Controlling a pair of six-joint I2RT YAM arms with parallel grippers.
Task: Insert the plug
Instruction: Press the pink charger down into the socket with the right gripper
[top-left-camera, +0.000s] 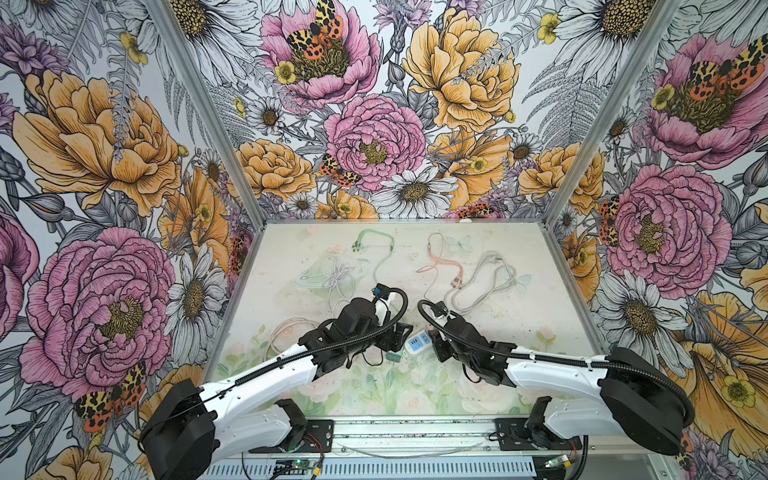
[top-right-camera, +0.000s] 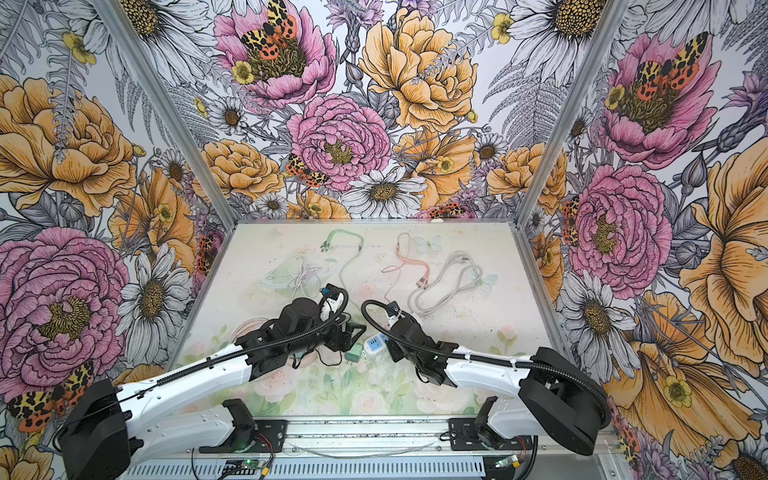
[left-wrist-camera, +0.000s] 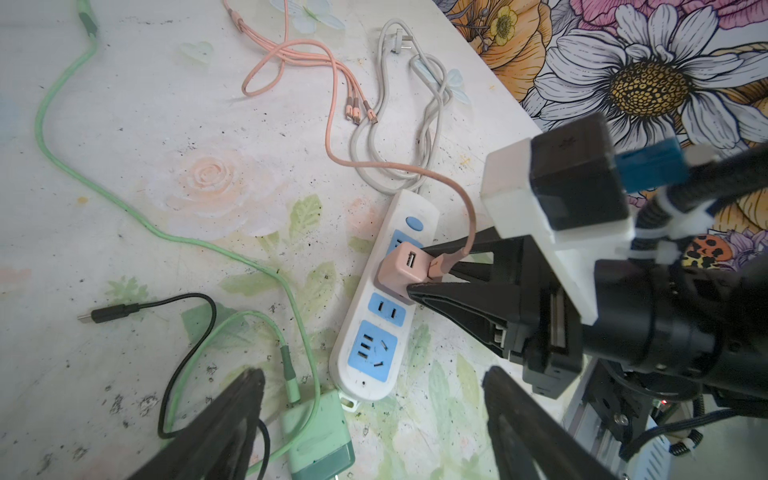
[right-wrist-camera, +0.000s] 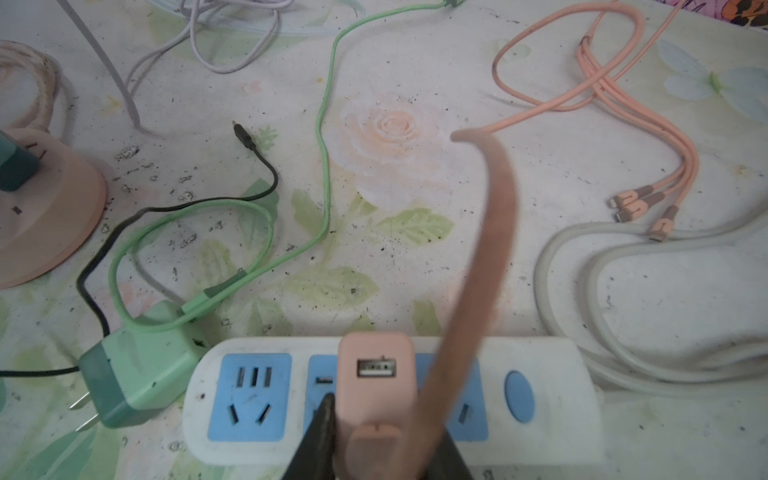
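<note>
Below the left wrist camera, your left gripper (left-wrist-camera: 374, 371) gapes empty near the white plastic power strip (left-wrist-camera: 370, 357). Right wrist camera: your right gripper (right-wrist-camera: 382, 415) clamps the pink square USB charger plug (right-wrist-camera: 376, 365) on its blue socket. Both top views: pale floral-print tabletop (top-left-camera: 532, 324), flower-papered walls (top-left-camera: 104, 166).

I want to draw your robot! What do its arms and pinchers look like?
The left arm and right arm are white shells with black joints. A black ribbed hose runs along each. The left gripper and right gripper have black, pointed, wedge-shaped fingers. The right wrist carries a white bracket, black box camera and blue connector.
</note>
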